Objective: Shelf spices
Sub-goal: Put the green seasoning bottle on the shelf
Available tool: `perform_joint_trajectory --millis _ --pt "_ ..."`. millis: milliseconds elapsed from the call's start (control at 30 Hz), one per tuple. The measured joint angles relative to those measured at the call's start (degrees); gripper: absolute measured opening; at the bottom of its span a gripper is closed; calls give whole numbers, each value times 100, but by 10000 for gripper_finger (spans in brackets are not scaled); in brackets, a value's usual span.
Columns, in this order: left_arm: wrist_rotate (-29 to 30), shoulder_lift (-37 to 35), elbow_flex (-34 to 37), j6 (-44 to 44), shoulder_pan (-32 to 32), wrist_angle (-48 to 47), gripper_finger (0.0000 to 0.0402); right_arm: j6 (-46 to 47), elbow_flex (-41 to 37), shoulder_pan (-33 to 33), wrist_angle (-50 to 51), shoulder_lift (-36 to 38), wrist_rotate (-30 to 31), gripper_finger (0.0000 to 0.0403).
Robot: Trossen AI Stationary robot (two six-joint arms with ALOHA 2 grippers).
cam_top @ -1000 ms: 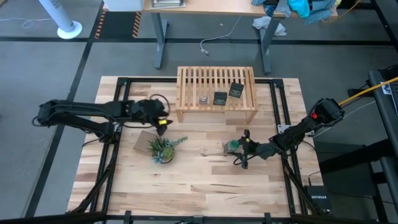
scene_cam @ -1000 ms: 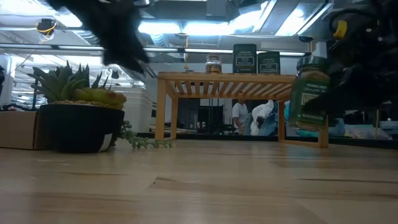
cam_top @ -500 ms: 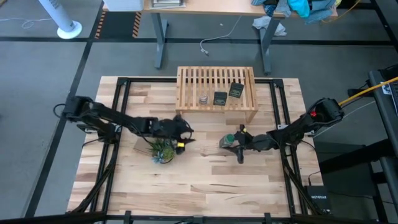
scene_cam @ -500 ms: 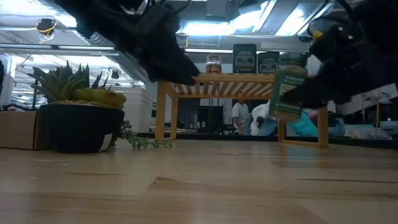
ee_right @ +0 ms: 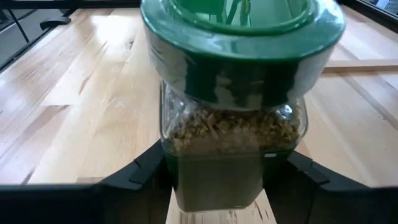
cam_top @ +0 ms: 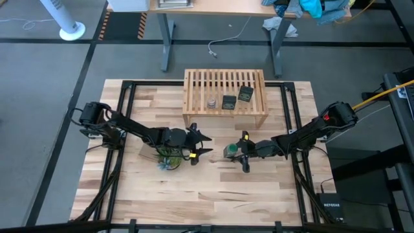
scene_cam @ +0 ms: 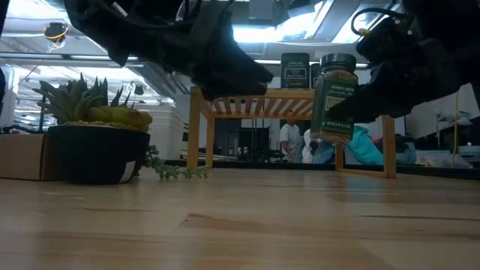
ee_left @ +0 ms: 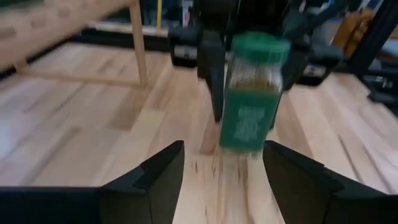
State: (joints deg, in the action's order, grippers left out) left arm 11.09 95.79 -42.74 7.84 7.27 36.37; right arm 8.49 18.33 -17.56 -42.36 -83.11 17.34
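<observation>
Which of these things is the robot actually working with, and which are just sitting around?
Job: green-capped spice jar held in right gripper; open left gripper facing it; wooden shelf carrying two dark tins and small round jar.

Lying about: potted succulent; cardboard box.

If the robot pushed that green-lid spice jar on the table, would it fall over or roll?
It would probably tip: the green-capped jar looks tall and narrow, with a wide cap. It likely wouldn't roll far, since its sides look flat. The clear body, maybe glass, could be slippery, though the right gripper holds it upright off the table.
</observation>
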Motion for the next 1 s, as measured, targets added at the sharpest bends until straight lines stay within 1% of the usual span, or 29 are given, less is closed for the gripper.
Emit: perform_joint_trajectory --millis 233,433,533,667,833,1000 --pt "-25 0 -9 -103 0 354 211 4 4 0 -86 -2 0 204" --pt "-59 71 -102 -94 22 377 211 -6 102 -2 -120 -54 0 204" --pt "-60 232 -322 -282 81 404 211 -147 281 -2 -128 -265 -35 204" --pt "-72 459 -572 -528 142 358 211 -318 579 -2 -119 -748 -154 204" --pt "-73 494 -608 -344 140 286 211 -349 779 -2 -109 -1111 -155 204" --pt "-453 493 -605 -116 176 227 211 -466 918 25 -103 -1178 -201 204"
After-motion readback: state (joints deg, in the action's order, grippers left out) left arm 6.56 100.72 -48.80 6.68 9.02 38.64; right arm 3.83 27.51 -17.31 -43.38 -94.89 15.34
